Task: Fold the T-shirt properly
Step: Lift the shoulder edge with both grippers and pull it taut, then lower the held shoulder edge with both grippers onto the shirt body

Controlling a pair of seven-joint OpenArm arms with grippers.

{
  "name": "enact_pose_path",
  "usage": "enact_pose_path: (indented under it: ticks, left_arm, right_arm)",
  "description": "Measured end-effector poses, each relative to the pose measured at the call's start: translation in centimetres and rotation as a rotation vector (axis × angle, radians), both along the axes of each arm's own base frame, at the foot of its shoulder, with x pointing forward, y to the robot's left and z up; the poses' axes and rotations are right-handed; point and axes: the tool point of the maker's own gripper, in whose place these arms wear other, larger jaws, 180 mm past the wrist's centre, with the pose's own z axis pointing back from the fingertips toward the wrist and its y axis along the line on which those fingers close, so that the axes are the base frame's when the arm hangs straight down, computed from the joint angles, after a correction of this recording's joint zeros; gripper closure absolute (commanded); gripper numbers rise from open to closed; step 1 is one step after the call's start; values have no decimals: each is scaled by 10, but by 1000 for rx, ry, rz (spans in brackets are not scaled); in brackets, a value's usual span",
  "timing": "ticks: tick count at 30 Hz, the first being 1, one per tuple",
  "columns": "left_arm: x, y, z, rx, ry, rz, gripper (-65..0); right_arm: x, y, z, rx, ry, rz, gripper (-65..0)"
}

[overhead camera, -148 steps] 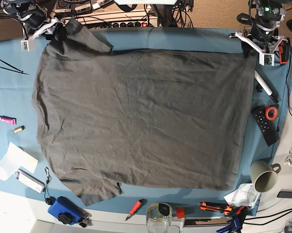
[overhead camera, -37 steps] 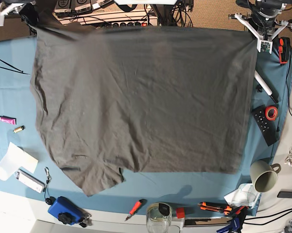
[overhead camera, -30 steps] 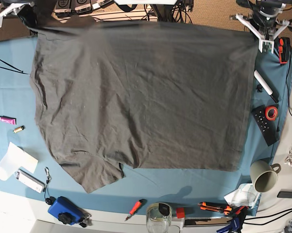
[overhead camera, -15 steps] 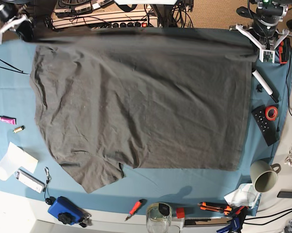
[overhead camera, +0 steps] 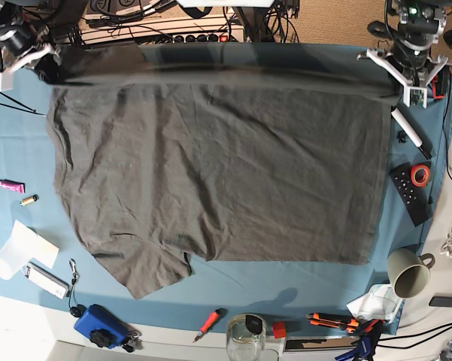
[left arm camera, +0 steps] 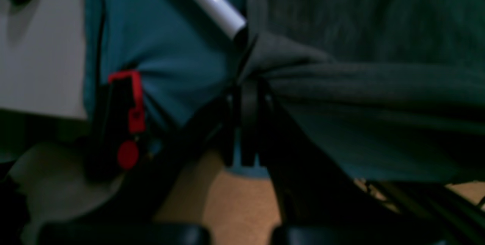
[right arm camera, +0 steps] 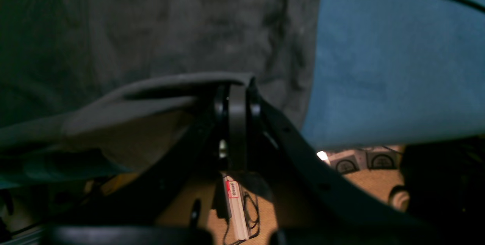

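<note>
Fabric of the T-shirt (overhead camera: 218, 173) lies spread on the blue cloth (overhead camera: 15, 150). Left gripper (overhead camera: 397, 89) and right gripper (overhead camera: 45, 69) each pinch one far corner (jaws clamped), probably so that edge folds evenly forward.

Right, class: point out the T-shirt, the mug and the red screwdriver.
T-shirt (overhead camera: 218, 165), base view, middle of the body.
Mug (overhead camera: 408, 274), base view, its side wall.
Red screwdriver (overhead camera: 209, 323), base view, on the handle.

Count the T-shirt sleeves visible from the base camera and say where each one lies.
1. On the dark charcoal-grey cotton T-shirt, one short sleeve lies flat at the near left corner, on the teal-blue cloth sheet. The other may be hidden in the lifted far edge.
</note>
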Motion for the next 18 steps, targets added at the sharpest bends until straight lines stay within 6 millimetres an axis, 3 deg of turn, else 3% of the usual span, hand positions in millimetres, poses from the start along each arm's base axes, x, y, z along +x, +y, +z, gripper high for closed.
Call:
enact_pose_path:
  ticks: [4,10,18]
  left_arm:
    - [5,-1,-9,-22,9,-11,0]
    - [20,-2,-2,-26,-44,-17,0]
    - [33,10,9,42,-52,-80,0]
  right_arm:
    - [11,-13,8,-55,-4,9,0]
    - [26,-28,21,-114,-27,4,0]
    - [35,-21,20,-113,-30,42,0]
